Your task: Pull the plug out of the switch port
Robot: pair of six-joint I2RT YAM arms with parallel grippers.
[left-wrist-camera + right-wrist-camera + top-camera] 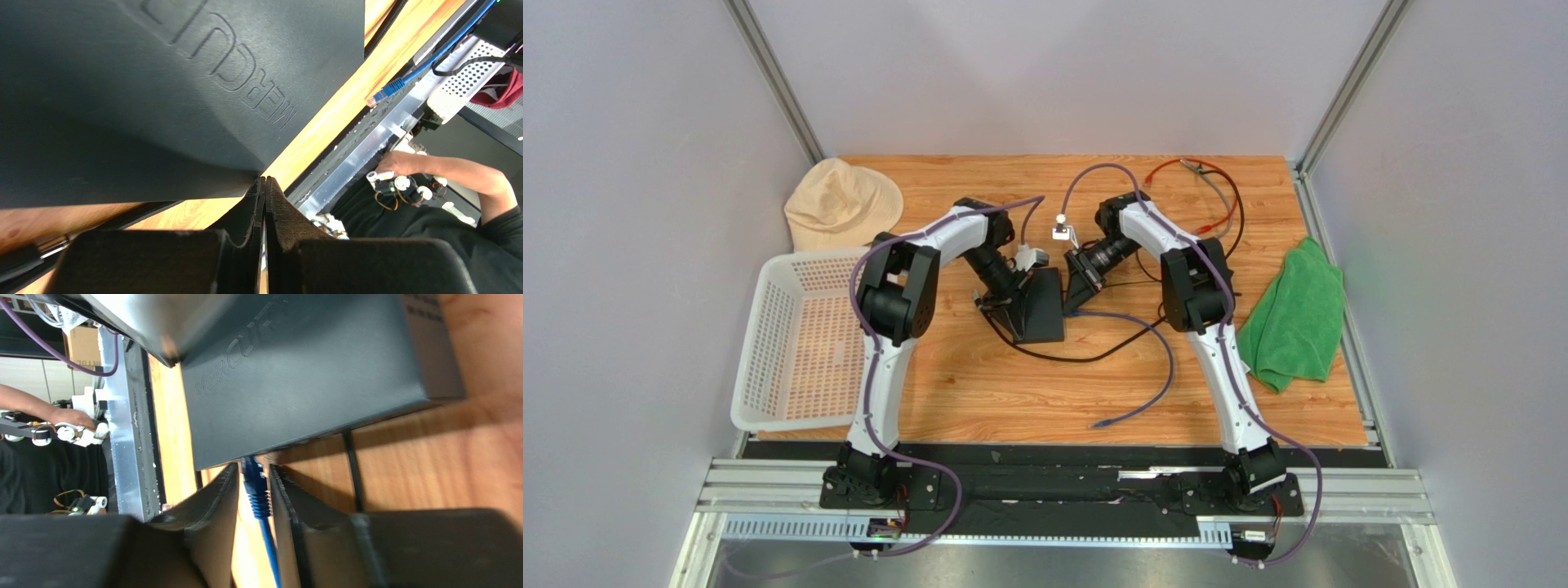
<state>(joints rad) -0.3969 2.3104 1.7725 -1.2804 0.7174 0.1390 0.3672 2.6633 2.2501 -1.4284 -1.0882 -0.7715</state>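
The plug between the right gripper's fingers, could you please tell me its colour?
The plug is blue, clearest in the right wrist view.

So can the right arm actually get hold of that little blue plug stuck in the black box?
Probably yes. The right gripper already has a finger on each side of the plug, right where it enters the black box. The plug sits between them, though the jaws don't look fully clamped yet.

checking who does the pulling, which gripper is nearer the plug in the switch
Right. The right gripper has the plug between its fingers at the switch edge. The left gripper is shut at the switch's opposite side, away from the plug.
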